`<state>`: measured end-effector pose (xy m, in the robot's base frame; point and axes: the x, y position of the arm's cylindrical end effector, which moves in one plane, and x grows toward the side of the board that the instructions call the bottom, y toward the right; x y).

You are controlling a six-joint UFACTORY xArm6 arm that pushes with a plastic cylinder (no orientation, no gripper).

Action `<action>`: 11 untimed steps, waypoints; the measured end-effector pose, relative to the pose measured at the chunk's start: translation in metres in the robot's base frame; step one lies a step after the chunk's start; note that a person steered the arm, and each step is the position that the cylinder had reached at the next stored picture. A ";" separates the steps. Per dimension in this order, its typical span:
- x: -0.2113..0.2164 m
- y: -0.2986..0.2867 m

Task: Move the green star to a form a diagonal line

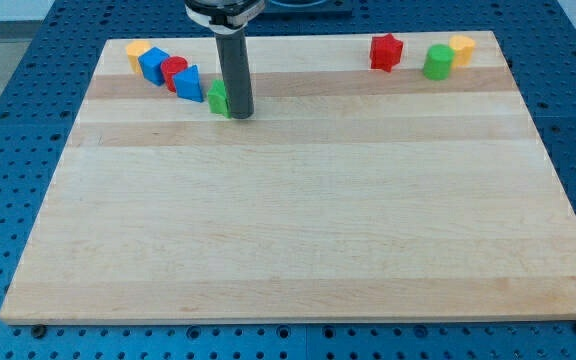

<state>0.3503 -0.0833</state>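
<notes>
The green star point(217, 98) lies near the board's top left, partly hidden behind the dark rod. My tip point(239, 115) rests on the board right against the star's right side. Up and left of the star runs a slanted row: a blue triangle-like block point(188, 83), a red cylinder point(174, 72), a blue cube point(152, 65) and a yellow block point(136, 52). The green star sits at the lower right end of that row, touching or almost touching the blue triangle-like block.
At the board's top right stand a red star point(386, 52), a green cylinder point(437, 62) and a yellow block point(461, 48). The wooden board point(298, 220) lies on a blue perforated table point(8, 150).
</notes>
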 end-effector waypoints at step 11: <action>-0.075 0.103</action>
